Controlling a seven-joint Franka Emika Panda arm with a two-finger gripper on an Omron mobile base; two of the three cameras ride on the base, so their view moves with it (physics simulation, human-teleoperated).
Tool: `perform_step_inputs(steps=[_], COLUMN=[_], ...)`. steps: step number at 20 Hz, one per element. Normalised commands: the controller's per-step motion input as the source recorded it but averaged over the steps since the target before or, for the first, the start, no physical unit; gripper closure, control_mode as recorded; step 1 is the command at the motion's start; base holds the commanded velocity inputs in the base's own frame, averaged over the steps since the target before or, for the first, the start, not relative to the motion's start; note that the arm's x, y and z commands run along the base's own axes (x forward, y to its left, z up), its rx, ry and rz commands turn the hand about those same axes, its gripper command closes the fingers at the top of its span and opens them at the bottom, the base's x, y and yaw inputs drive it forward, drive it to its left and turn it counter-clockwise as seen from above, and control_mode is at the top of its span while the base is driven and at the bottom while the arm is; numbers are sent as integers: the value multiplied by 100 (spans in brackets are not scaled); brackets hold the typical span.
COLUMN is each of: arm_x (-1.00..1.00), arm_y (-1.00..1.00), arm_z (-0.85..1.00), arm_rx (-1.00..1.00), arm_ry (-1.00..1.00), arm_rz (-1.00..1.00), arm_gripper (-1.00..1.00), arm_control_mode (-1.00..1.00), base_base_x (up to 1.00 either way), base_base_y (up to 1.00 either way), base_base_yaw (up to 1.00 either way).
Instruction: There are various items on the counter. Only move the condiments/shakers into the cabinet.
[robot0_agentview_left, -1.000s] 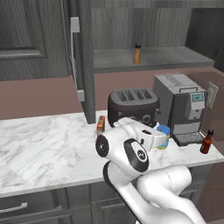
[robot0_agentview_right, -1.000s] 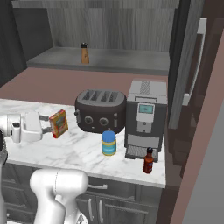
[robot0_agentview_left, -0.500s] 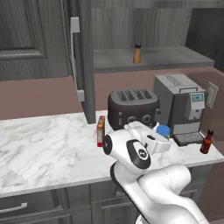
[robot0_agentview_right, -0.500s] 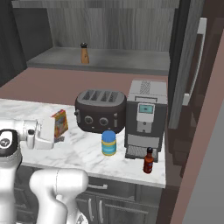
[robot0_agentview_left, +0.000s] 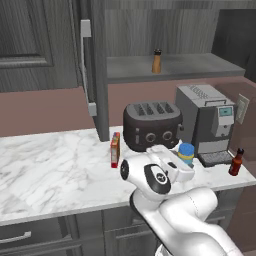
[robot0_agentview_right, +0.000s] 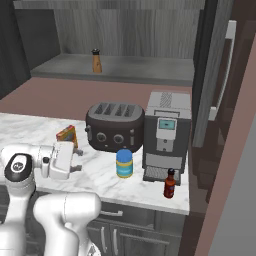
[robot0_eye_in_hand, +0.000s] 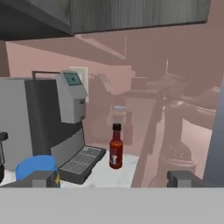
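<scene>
My gripper (robot0_agentview_right: 78, 160) hangs open and empty just above the counter (robot0_agentview_right: 30, 130), pointing right. A short gap to its right stands the blue-lidded jar (robot0_agentview_right: 124, 163), which the hand (robot0_agentview_left: 184, 170) partly covers in the left base view. In the hand view the jar's lid (robot0_eye_in_hand: 37, 168) sits by my left fingertip, and the dark red bottle (robot0_eye_in_hand: 116, 146) stands ahead, centred over my gripper (robot0_eye_in_hand: 113, 179). The bottle (robot0_agentview_right: 170, 184) is at the counter's right end. The brown shaker (robot0_agentview_left: 157, 61) stands on the cabinet shelf (robot0_agentview_left: 200, 67). The red-orange box (robot0_agentview_left: 115, 149) is upright behind my hand.
A black toaster (robot0_agentview_right: 115, 125) and a grey coffee machine (robot0_agentview_right: 166, 130) stand at the back of the counter behind the jar. The cabinet's tall door (robot0_agentview_left: 85, 65) hangs open at the shelf's left end. Dark drawers run under the counter.
My hand has swung to the right along the counter, past the red-orange box and toward the jar, staying open. The items have not moved.
</scene>
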Motion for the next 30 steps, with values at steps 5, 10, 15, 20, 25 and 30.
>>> perform_step_inputs(steps=[5,10,15,20,25,30], arm_x=[43,37,47,51,23,1], arm_y=[-7,-2,-3,-24,-36,-32], arm_z=[-22,-20,-19,-10,-14,-22], arm_rx=[0,0,0,0,0,0], arm_ry=[-3,-3,-1,0,0,0], arm_rz=[0,0,0,-3,-8,-6], arm_gripper=[-100,-100,-100,-100,-100,-100], arm_control_mode=[-100,-100,-100,-100,-100,-100], base_base_x=[0,0,0,0,0,0], base_base_y=[0,0,0,0,0,0], base_base_yaw=[0,0,0,0,0,0])
